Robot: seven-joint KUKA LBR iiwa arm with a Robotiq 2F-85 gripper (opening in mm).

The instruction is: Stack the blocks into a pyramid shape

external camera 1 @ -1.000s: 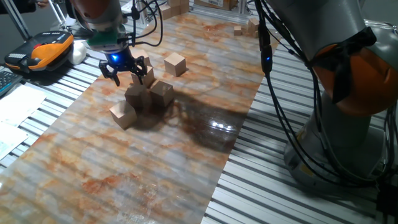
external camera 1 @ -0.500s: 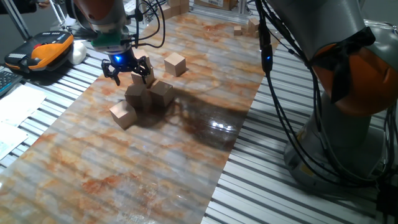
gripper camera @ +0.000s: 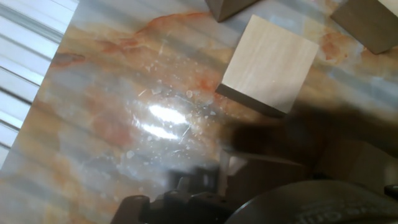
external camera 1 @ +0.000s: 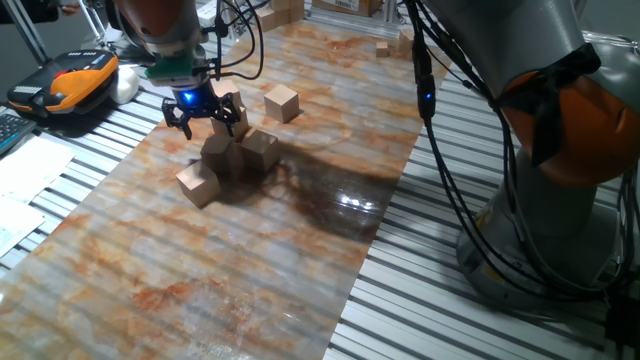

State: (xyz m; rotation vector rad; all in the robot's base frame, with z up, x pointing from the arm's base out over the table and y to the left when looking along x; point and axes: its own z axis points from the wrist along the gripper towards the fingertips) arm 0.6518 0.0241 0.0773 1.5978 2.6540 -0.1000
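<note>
From the fixed view I see the gripper (external camera 1: 203, 115) in the upper left of the frame, hanging just above a cluster of blocks on the marbled tabletop (external camera 1: 250, 260). Its dark fingers (external camera 1: 181, 118) are spread apart with nothing between them, so I read it as released. One tan block (external camera 1: 237, 122) sits right beside the right-hand finger; I cannot tell whether they touch. Directly beneath the gripper is a block (external camera 1: 217, 154) that seems to rest on the tabletop, with another block (external camera 1: 261, 148) pressed against its right side and a fourth block (external camera 1: 198, 184) at the lower left of the cluster, on the table. A lone block (external camera 1: 282, 102) stands apart, up and to the right of the group. A heap of smaller wooden pieces (external camera 1: 392, 44) lies at the far top edge of the tabletop. The orange-and-grey robot base (external camera 1: 560, 140) fills the right side, and an orange-and-black device (external camera 1: 68, 82) rests at the far left.

From the hand view I look down at the glossy tabletop (gripper camera: 124, 112), glare near the middle. A pale block top (gripper camera: 270, 64) dominates the upper right. Corners of two more blocks show along the top edge, one at centre (gripper camera: 227, 7) and one at far right (gripper camera: 368, 23). Dark, blurred gripper parts (gripper camera: 186, 202) cross the bottom; the fingertips are not clear here.
</note>
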